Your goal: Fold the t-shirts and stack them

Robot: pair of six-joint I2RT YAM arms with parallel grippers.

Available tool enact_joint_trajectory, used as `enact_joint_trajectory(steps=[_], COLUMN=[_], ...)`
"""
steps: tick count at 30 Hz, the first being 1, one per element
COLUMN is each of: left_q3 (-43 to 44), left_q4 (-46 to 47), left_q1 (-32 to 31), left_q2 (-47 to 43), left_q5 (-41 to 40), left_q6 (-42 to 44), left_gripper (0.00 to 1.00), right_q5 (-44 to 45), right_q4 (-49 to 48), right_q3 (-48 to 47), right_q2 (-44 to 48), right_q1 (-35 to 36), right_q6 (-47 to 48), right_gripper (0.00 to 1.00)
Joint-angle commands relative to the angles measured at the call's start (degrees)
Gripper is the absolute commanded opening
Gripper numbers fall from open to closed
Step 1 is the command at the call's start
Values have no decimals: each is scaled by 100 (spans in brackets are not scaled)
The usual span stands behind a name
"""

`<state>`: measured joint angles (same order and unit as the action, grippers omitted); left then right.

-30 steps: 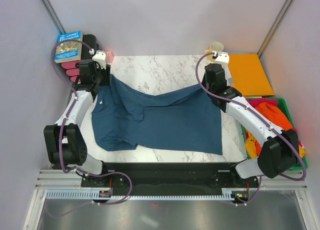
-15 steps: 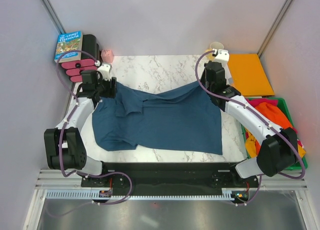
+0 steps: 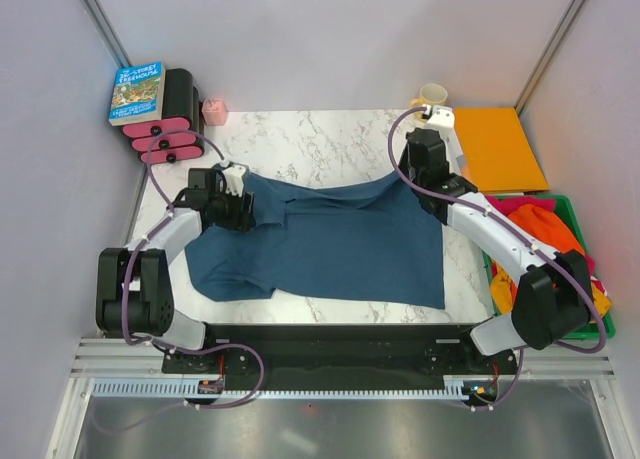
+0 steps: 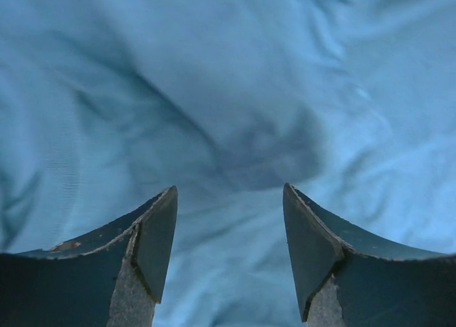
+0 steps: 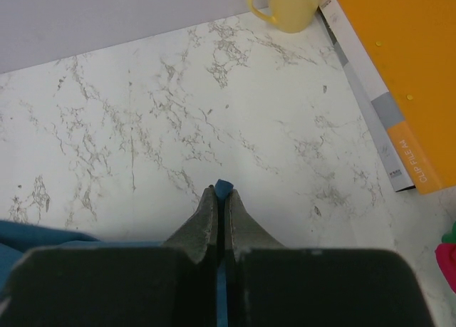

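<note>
Left pincer (image 4: 228, 191) inward, above teal t-shirt (image 3: 340, 244)

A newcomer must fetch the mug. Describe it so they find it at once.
Go to the far right corner of the marble table. There, just left of the flat orange folder, stands the mug: pale yellow, handled, the only cup there.

Teal-blue t-shirt (image 3: 330, 244): soft matt cloth, creased; worktop (image 5: 142, 113): smooth marble-veined finish; mug (image 5: 288, 5): smooth, faint sheen; folder (image 5: 399, 49): smooth matt cover.
</note>
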<state>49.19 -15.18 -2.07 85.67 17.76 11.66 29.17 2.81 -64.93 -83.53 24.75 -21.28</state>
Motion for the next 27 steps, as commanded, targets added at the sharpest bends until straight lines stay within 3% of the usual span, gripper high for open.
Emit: enact_joint_trajectory(steps=[1,12,21,24,27], left_q3=[-199,38,-58,-59,-76], left_q4=[-3,357,876,964,1052], left_q1=[-259,-462,-461,-461,-461], left_q2=[-340,397,583,583,521], left_q5=[272,-316,-879,-949,-994], left_q6=[363,214,82,47,21], left_gripper=[69,68,60,55,37], right_q5=[-78,-87,-96,-87,-113], right_q4=[-404,-439,-492,-509,-527], right_q3=[129,173,261,305,349], right_q2=[-41,-32,-15,-6,29], right_q1=[12,30,29,30,38], right_q6=[-140,-157,-157,-157,-149], right_gripper=[0,0,0,0,0])
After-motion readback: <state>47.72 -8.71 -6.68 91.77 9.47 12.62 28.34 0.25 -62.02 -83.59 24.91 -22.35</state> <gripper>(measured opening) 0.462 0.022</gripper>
